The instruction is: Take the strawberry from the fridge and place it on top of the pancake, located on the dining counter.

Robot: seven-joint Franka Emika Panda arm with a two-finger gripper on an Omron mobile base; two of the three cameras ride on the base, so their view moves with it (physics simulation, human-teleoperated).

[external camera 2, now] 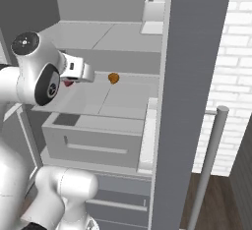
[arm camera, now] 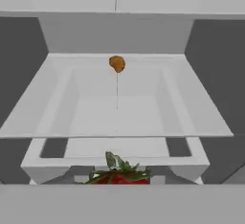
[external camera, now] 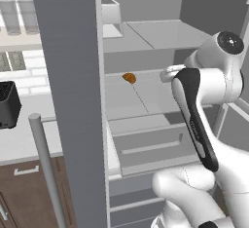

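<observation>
Strawberry: strawberry (arm camera: 119,175) sits right at the bottom of the hand view, green leaves up, red flesh cut off by the lower edge; in the right base view a speck of red (external camera 2: 68,83) shows just under the white hand.
Pincer: pincer (external camera 2: 69,82) is closed on the strawberry, in front of the middle shelf, inside the open fridge; the finger tips themselves are hidden behind the fruit and the hand.
Fridge: fridge (external camera: 155,32) stands open, matte grey, with pale grey shelves and a drawer (external camera 2: 93,140) below.
Door: grey door (external camera: 73,100) edge-on in the left base view, with a long bar handle (external camera: 46,168) beside it.
Middle shelf: shelf (arm camera: 119,108) carries an orange-brown lump (arm camera: 116,63) near its back, well apart from the strawberry.
Upper shelf: a pale bin (external camera 2: 155,3) is mounted beside it on the door.
Arm: white arm (external camera: 209,76) reaches into the fridge from below.
Worktop: white worktop (external camera: 24,139) left of the door carries a black toaster (external camera: 8,104).
</observation>
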